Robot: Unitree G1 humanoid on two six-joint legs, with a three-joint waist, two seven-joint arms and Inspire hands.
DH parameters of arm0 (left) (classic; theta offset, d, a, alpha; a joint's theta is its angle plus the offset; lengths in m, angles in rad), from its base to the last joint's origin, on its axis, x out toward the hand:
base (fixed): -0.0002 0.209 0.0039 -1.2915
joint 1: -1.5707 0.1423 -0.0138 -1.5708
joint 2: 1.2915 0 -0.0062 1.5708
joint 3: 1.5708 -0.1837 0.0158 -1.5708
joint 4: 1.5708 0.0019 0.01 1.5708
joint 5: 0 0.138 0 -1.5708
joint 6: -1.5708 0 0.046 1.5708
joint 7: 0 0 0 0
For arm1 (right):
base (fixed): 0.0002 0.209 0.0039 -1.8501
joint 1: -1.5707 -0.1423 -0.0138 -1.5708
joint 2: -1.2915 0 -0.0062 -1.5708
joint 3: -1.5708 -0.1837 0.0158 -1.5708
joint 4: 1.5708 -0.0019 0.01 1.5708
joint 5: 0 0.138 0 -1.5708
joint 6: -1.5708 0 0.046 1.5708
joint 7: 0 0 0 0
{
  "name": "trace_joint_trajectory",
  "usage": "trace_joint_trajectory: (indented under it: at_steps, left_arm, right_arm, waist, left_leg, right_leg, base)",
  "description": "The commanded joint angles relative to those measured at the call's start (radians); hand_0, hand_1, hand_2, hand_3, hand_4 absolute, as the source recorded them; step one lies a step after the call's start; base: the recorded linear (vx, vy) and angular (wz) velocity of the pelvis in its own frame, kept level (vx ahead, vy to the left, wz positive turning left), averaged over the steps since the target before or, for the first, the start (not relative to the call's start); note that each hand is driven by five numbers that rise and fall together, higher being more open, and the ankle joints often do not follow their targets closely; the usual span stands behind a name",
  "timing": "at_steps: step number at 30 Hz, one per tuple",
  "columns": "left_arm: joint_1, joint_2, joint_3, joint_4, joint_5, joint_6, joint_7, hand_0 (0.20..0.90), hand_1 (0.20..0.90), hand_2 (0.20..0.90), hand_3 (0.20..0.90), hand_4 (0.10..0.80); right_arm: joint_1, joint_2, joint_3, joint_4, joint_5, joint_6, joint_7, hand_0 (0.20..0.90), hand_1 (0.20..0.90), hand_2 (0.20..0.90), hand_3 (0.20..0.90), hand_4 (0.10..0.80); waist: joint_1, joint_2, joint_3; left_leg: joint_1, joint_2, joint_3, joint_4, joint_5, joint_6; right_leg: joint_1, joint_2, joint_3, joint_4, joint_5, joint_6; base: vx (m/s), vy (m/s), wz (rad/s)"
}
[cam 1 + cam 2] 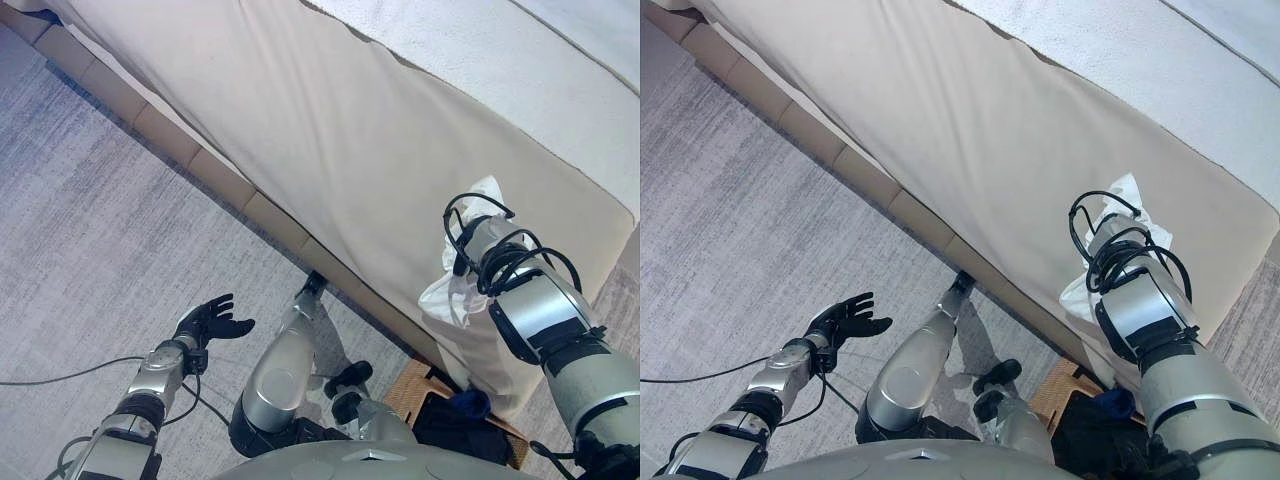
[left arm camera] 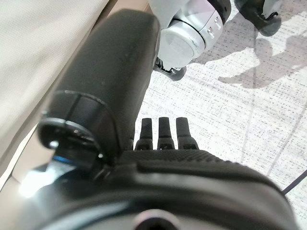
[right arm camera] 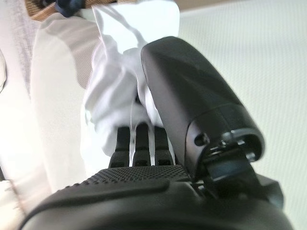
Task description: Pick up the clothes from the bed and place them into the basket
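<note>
Place: a bedroom in a home
Signs: a bed [image 1: 330, 130] beside the right hand [image 3: 158, 143], grey carpet [image 1: 90, 240] under the left hand [image 1: 210, 322]

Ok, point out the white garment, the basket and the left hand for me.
white garment [image 3: 112, 91], right wrist view, on the bunched cloth the right hand [image 3: 139, 143] grips.
basket [image 1: 415, 385], left eye view, on its woven rim by the bed's foot.
left hand [image 1: 845, 320], right eye view, on the palm, open over the carpet.

A grey, streaked woven carpet [image 1: 90, 250] covers the floor beneath and around the left hand, running up to a row of tan padded base panels [image 1: 225, 178] just beyond that hand's fingertips.
</note>
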Motion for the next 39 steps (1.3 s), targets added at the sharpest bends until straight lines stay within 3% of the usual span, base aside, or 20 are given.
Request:
trace_joint_trajectory:
  at_steps: [1, 4, 5, 7, 11, 14, 20, 28, 34, 39]
  left_arm:
    - [0.035, 0.028, -0.056, 0.002, 0.004, -0.024, 0.013, 0.900, 0.900, 0.900, 0.900, 0.800]
    - [0.096, 0.012, -0.040, 0.016, -0.002, -0.066, 0.040, 0.900, 0.900, 0.900, 0.900, 0.800]
    - [0.123, 0.001, -0.032, 0.031, -0.006, -0.082, 0.054, 0.900, 0.900, 0.900, 0.900, 0.800]
    - [0.148, -0.019, -0.011, 0.074, -0.003, -0.112, 0.063, 0.900, 0.900, 0.900, 0.900, 0.800]
    - [0.180, -0.045, 0.038, 0.108, 0.033, -0.110, 0.067, 0.900, 0.900, 0.900, 0.900, 0.800]
    - [0.191, -0.051, 0.043, 0.120, 0.067, -0.104, 0.068, 0.900, 0.900, 0.900, 0.900, 0.800]
    - [0.197, -0.064, 0.043, 0.141, 0.115, -0.081, 0.067, 0.900, 0.900, 0.900, 0.900, 0.800]
    - [0.188, -0.125, 0.026, 0.139, 0.160, -0.046, 0.052, 0.900, 0.900, 0.900, 0.900, 0.800]
    - [0.169, -0.147, 0.001, 0.148, 0.170, -0.013, 0.045, 0.900, 0.900, 0.900, 0.900, 0.800]
    - [0.167, -0.156, -0.017, 0.150, 0.184, 0.008, 0.030, 0.900, 0.900, 0.900, 0.900, 0.800]
  right_arm:
    - [-0.042, -0.087, -0.009, -0.161, 0.141, -0.109, -0.426, 0.300, 0.300, 0.300, 0.200, 0.100]
    - [-0.008, -0.100, -0.085, -0.455, 0.365, -0.187, -0.625, 0.300, 0.300, 0.300, 0.200, 0.100]
    - [0.032, -0.100, -0.127, -0.600, 0.398, -0.253, -0.699, 0.300, 0.300, 0.300, 0.200, 0.100]
    - [0.103, -0.095, -0.201, -0.820, 0.373, -0.341, -0.751, 0.300, 0.300, 0.300, 0.200, 0.100]
    - [0.251, -0.105, -0.318, -1.195, 0.261, -0.405, -0.830, 0.300, 0.300, 0.300, 0.200, 0.100]
    - [0.317, -0.159, -0.372, -1.306, 0.232, -0.424, -0.863, 0.300, 0.300, 0.300, 0.200, 0.100]
    - [0.435, -0.258, -0.445, -1.427, 0.198, -0.393, -0.877, 0.300, 0.300, 0.300, 0.200, 0.100]
    - [0.679, -0.337, -0.623, -1.543, 0.155, -0.450, -0.919, 0.300, 0.300, 0.300, 0.200, 0.100]
    - [0.728, -0.390, -0.722, -1.557, 0.203, -0.496, -0.935, 0.300, 0.300, 0.300, 0.200, 0.100]
    - [0.741, -0.409, -0.751, -1.527, 0.302, -0.494, -0.872, 0.300, 0.300, 0.300, 0.200, 0.100]
  waist:
    - [0.001, 0.003, 0.033]
    - [-0.045, -0.012, 0.021]
    - [-0.073, -0.018, 0.009]
    - [-0.122, -0.024, -0.013]
    - [-0.211, -0.025, -0.101]
    - [-0.259, -0.022, -0.161]
    - [-0.338, -0.007, -0.248]
    - [-0.468, 0.035, -0.327]
    - [-0.530, 0.046, -0.357]
    - [-0.562, 0.047, -0.382]
  left_leg:
    - [0.108, 0.011, 0.052, 0.020, -0.190, 0.050]
    - [0.153, 0.032, 0.077, 0.000, -0.202, 0.049]
    - [0.181, 0.042, 0.094, -0.016, -0.207, 0.051]
    - [0.209, 0.046, 0.126, -0.032, -0.195, 0.061]
    - [0.288, 0.061, 0.199, -0.077, -0.206, 0.067]
    - [0.324, 0.067, 0.243, -0.089, -0.219, 0.066]
    - [0.385, 0.079, 0.313, -0.095, -0.236, 0.062]
    - [0.465, 0.088, 0.404, -0.100, -0.252, 0.047]
    - [0.501, 0.097, 0.452, -0.101, -0.253, 0.030]
    - [0.519, 0.108, 0.480, -0.101, -0.252, 0.015]
  right_leg:
    - [-0.113, -0.036, 0.026, 0.132, 0.115, -0.038]
    - [-0.116, -0.028, 0.062, 0.138, 0.128, -0.034]
    - [-0.116, -0.024, 0.085, 0.141, 0.130, -0.033]
    - [-0.122, -0.023, 0.106, 0.137, 0.154, -0.039]
    - [-0.084, 0.001, 0.160, 0.106, 0.141, -0.032]
    - [-0.059, 0.022, 0.184, 0.068, 0.125, -0.030]
    - [-0.022, 0.057, 0.235, 0.016, 0.083, -0.039]
    - [0.034, 0.088, 0.334, -0.025, 0.054, -0.070]
    - [0.056, 0.099, 0.369, -0.051, 0.056, -0.081]
    - [0.072, 0.108, 0.383, -0.082, 0.068, -0.084]
  base:
    - [0.008, -0.040, -0.03]
    - [0.004, -0.008, -0.09]
    - [-0.068, 0.054, -0.26]
    - [-0.069, 0.045, -0.42]
    - [0.015, -0.043, -0.57]
    - [0.012, -0.086, -0.54]
    - [0.023, -0.094, -0.55]
    - [-0.026, -0.067, -0.49]
    - [-0.024, -0.059, -0.36]
    - [-0.007, -0.074, -0.29]
